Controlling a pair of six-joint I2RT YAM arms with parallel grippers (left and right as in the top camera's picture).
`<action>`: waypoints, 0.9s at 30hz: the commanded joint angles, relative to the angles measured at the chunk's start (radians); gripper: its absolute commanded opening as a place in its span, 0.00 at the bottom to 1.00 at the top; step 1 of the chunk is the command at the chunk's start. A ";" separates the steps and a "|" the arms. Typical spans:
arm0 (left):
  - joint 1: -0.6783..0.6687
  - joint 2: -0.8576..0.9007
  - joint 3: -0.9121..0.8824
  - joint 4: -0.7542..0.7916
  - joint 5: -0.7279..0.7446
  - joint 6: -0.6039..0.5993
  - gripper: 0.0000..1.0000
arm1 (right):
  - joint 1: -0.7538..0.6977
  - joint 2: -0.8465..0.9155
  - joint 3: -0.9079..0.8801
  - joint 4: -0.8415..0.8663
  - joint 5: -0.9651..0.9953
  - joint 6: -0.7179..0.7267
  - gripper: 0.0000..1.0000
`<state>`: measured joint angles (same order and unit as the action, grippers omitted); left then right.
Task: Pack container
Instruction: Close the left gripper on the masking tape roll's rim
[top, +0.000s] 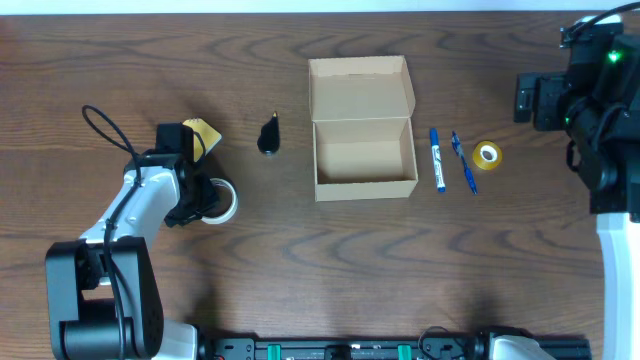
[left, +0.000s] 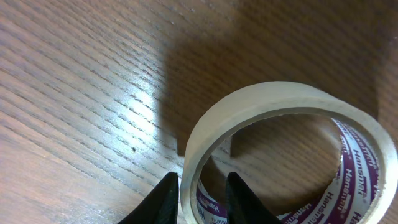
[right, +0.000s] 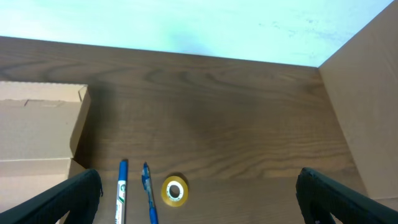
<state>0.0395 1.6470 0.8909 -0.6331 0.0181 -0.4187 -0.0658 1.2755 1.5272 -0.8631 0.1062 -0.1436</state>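
so far nothing is packed: the box (top: 365, 186) sits mid-table, lid back, empty inside. left gripper (left: 203, 190) is down at the white tape (left: 292, 106), fingers astride its wall and close together; whether they pinch it i cannot tell. right gripper (right: 199, 180) hangs wide open at far right, holding nothing. marker (top: 437, 158), pen (top: 463, 162) and yellow tape (top: 487, 154) lie just right of the box, a black item (top: 269, 135) to its left, all yet to go in.
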 joint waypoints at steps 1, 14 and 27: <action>0.007 -0.013 -0.026 0.005 -0.019 -0.002 0.26 | 0.011 -0.019 0.025 -0.003 0.010 -0.015 0.99; 0.007 -0.013 -0.032 0.015 -0.016 -0.009 0.06 | 0.011 -0.020 0.025 -0.009 0.010 -0.015 0.99; 0.006 -0.013 0.016 -0.028 0.054 -0.007 0.06 | 0.011 -0.020 0.025 -0.009 0.010 -0.015 0.99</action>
<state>0.0422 1.6455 0.8692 -0.6388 0.0544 -0.4225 -0.0658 1.2690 1.5272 -0.8707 0.1062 -0.1432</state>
